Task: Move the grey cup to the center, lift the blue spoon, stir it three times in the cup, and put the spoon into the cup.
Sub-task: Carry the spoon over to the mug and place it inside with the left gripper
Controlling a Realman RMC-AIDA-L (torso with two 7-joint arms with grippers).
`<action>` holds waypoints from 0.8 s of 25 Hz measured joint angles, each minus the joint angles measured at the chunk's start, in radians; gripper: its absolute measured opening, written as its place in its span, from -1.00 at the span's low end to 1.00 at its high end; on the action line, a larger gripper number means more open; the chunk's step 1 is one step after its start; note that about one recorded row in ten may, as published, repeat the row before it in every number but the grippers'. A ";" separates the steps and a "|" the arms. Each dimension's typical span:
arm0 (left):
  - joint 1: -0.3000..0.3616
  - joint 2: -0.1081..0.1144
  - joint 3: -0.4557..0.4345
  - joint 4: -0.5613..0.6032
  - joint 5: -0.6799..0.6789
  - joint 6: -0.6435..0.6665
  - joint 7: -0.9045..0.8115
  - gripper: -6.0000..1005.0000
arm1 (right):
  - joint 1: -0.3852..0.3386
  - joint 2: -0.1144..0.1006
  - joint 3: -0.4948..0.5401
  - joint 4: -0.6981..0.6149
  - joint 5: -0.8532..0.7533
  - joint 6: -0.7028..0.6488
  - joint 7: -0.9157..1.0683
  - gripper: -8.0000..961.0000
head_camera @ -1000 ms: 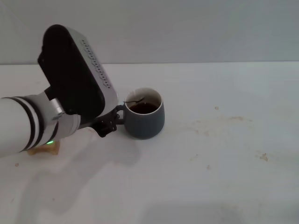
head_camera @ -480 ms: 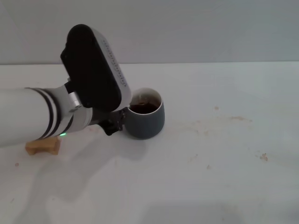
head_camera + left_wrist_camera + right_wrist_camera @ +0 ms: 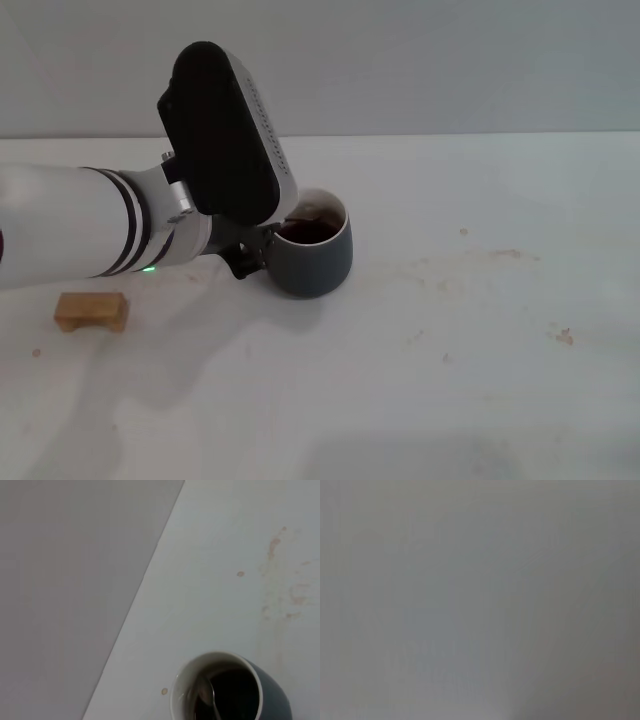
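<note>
The grey cup [image 3: 318, 264] stands on the white table near the middle, with dark brown liquid inside. In the left wrist view the cup [image 3: 278, 696] shows from above, and the blue spoon's metal bowl [image 3: 204, 694] dips into the liquid along the inner wall. The spoon's pale handle is hidden. My left gripper [image 3: 251, 258] hangs at the cup's left rim, mostly covered by its own wrist, and appears shut on the spoon's shaft. My right gripper is out of view; its wrist view shows only plain grey.
A tan wooden block [image 3: 91, 310] lies on the table at the left, below my left arm. Faint brown stains [image 3: 500, 255] mark the table to the right of the cup. A grey wall runs behind the table.
My left arm has swung to the right and closer over the cup's left rim, uncovering the wooden block. The spoon has shifted inside the cup; the cup itself has stayed put.
</note>
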 joint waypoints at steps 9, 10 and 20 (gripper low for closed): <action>-0.010 -0.001 0.008 0.005 -0.004 -0.009 0.015 -0.71 | 0.012 0.000 0.000 -0.002 0.000 0.002 0.000 -0.99; -0.009 -0.001 0.009 0.005 -0.004 -0.010 0.016 -0.71 | 0.014 -0.001 0.000 -0.003 0.000 0.002 0.000 -0.99; -0.002 -0.001 0.031 -0.003 -0.006 -0.039 0.018 -0.71 | 0.033 -0.002 0.000 -0.003 0.000 0.009 0.000 -0.99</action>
